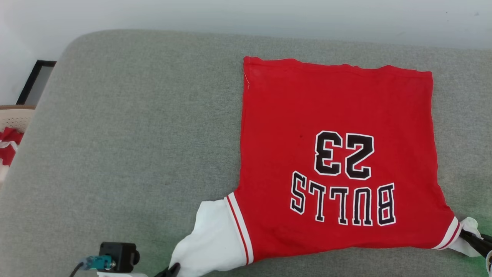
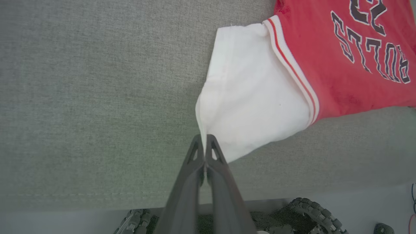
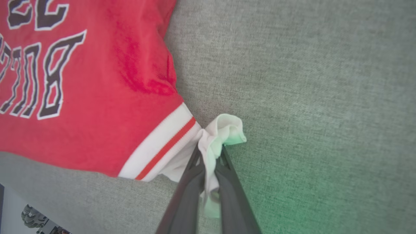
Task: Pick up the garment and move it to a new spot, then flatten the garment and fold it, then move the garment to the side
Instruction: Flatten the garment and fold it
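The garment (image 1: 338,115), a red jersey with black "BULLS" and "23" lettering, lies spread on the grey cushion, its lettering upside down to me. Its white sleeves point toward the near edge. My left gripper (image 1: 173,268) is shut on the lower corner of the left white sleeve (image 2: 250,107), its fingertips (image 2: 205,143) pinching the cloth edge. My right gripper (image 1: 469,236) is shut on the bunched right white sleeve (image 3: 224,133), with cloth squeezed between the dark fingers (image 3: 211,162).
A wide stretch of grey cushion (image 1: 134,134) lies left of the jersey. A beige perforated basket (image 1: 15,115) with a small red-and-white cloth (image 1: 8,148) sits past the cushion's left edge. A dark framed opening (image 1: 36,80) shows at the far left wall.
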